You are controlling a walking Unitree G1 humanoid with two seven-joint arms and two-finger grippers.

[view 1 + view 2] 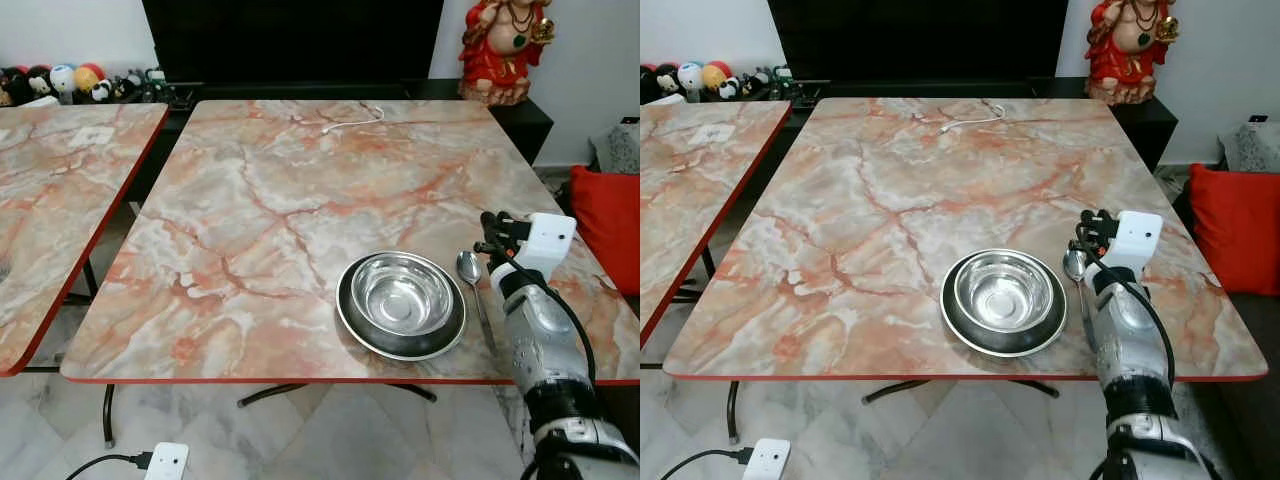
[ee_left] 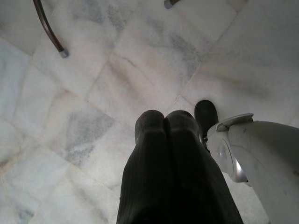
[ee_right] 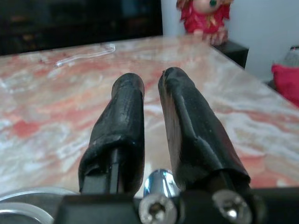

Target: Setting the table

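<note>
A steel bowl (image 1: 402,296) sits in a dark round plate (image 1: 350,322) near the front right of the marble table (image 1: 270,200). Just right of the plate lies a metal spoon (image 1: 468,266), its handle pointing toward the front edge. My right gripper (image 1: 492,232) hovers well above the table, over the spoon. In the right wrist view its fingers (image 3: 126,112) stand a narrow gap apart with nothing between them, and the spoon (image 3: 156,183) shows below them. My left gripper (image 2: 166,122) hangs idle over the floor, fingers pressed together.
A second marble table (image 1: 60,180) stands to the left across a narrow gap. A white cable (image 1: 352,120) lies at the table's far edge. A red figurine (image 1: 503,45) stands behind, a red cushion (image 1: 608,225) to the right, and my left wrist's white camera housing above the floor.
</note>
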